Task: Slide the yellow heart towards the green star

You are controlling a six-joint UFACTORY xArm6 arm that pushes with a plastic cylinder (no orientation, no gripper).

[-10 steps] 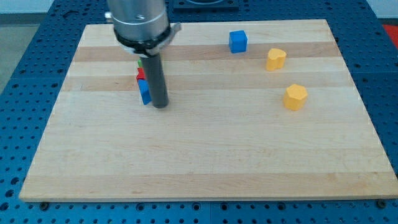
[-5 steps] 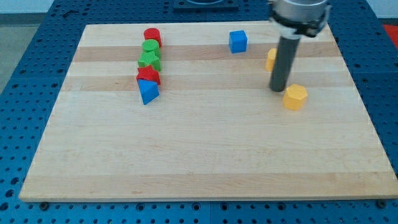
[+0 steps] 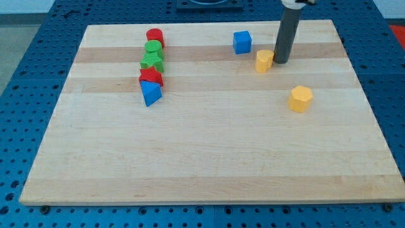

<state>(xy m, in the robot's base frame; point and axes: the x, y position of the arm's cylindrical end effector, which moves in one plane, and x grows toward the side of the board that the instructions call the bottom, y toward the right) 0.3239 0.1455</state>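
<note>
Currently my tip (image 3: 280, 62) touches the yellow heart (image 3: 264, 61) on its right, near the board's top edge; green star (image 3: 151, 61) far left. No claw visible.

Changes: my tip (image 3: 280, 62) moved from beside the yellow hexagon (image 3: 301, 99) toward the view's top, now touching the yellow heart's (image 3: 264, 61) right side; heart shifted leftward.

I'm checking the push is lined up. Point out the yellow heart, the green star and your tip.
Yellow heart block (image 3: 264, 61), camera view, its top face.
Green star block (image 3: 151, 61), camera view, its top face.
My tip (image 3: 280, 62), camera view, the rod's very end, against the heart's right side.
</note>
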